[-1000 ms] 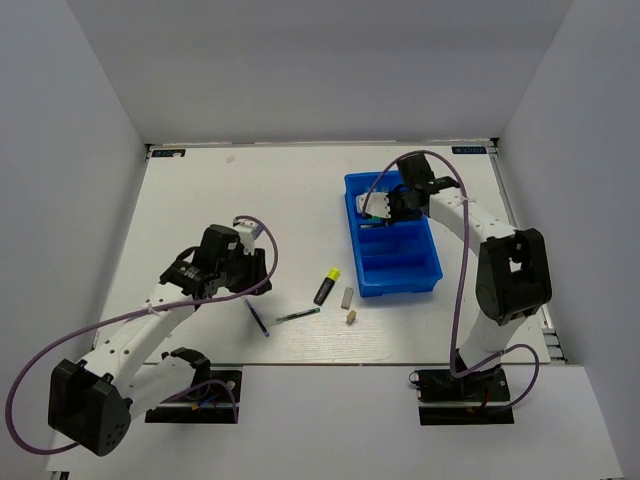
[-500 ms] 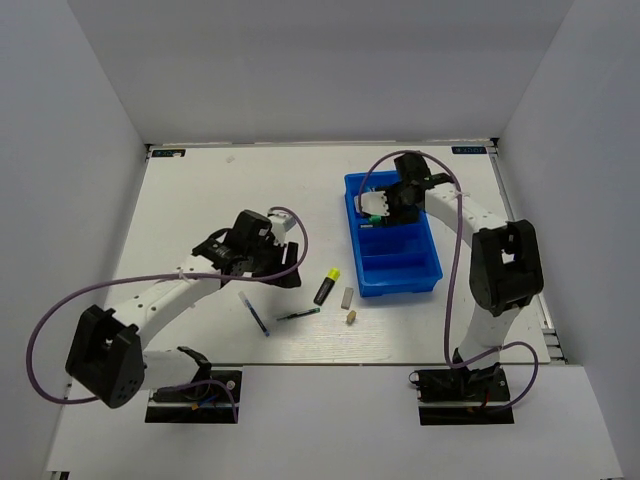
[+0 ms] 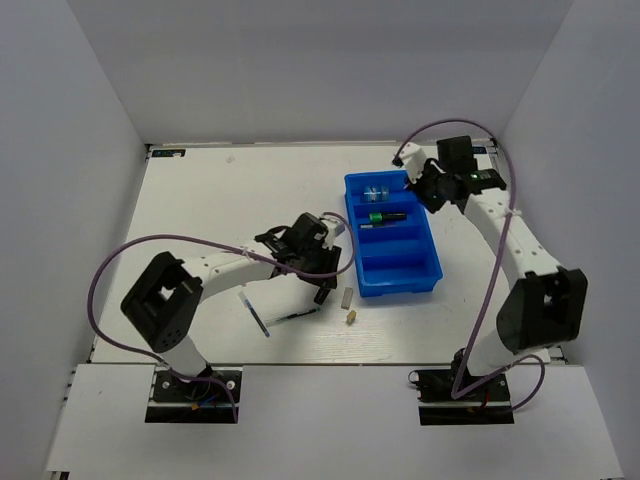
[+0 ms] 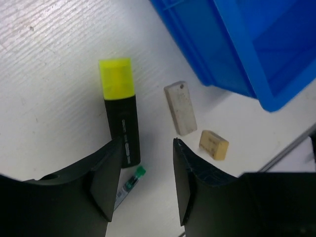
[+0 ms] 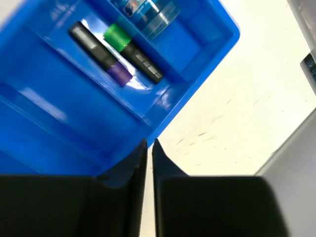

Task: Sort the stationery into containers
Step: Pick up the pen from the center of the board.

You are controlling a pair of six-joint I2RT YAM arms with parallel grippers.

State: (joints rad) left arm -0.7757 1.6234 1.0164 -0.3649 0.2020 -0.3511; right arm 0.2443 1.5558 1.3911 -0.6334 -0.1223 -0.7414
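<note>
Eight bits of stationery in all, five on the worktop and three in the tray

Nearest the front edge of the worktop [image 3: 200,200] lie one tan piece [image 4: 214,144] and two thin pens, a blue one [image 3: 258,315] and a green one [image 3: 298,316]. Just beyond them is one grey eraser [image 4: 180,107]. Beside it lies one yellow-capped highlighter [image 4: 121,113], and the left claw [image 4: 146,148] hangs over its black end with its jaws partly apart, gripping nothing. Further back towards the right edge sits the one blue tray [image 3: 432,270]. It holds a green highlighter [image 5: 136,49] and a purple highlighter [image 5: 98,52] side by side, and one blue pack [image 5: 148,10] in the farthest compartment. The right claw [image 5: 149,148] is pinched shut and empty above the tray's far right corner.
</note>
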